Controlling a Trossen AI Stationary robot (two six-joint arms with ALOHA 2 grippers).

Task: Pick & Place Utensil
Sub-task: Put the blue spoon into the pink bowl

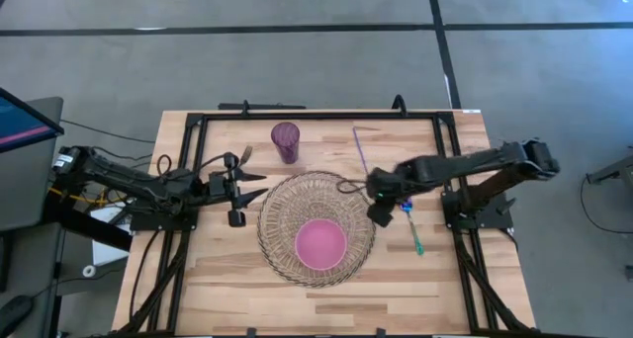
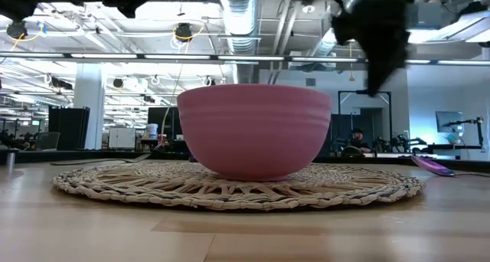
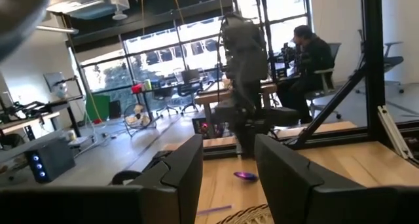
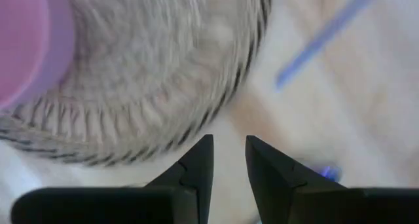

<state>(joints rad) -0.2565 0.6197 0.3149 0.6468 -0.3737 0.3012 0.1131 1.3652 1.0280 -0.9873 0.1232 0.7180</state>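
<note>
A purple utensil [image 1: 361,150] lies flat on the table beyond the woven mat [image 1: 287,205]; its handle [image 4: 327,34] crosses the right wrist view. A teal utensil [image 1: 414,231] with a blue end [image 4: 330,173] lies to the mat's right. A pink bowl [image 1: 319,242] stands on the mat, and a purple cup [image 1: 286,140] stands behind it. My right gripper [image 1: 379,215] hovers at the mat's right edge, just left of the teal utensil, fingers slightly apart [image 4: 229,162] and holding nothing. My left gripper [image 1: 249,193] waits open [image 3: 229,171] at the mat's left edge.
Black frame rails [image 1: 445,150] run along the table's left, right and far sides. In the low view my right arm [image 2: 379,40] hangs above the table right of the bowl [image 2: 255,132]. A seated person [image 3: 311,60] shows in the room beyond the table.
</note>
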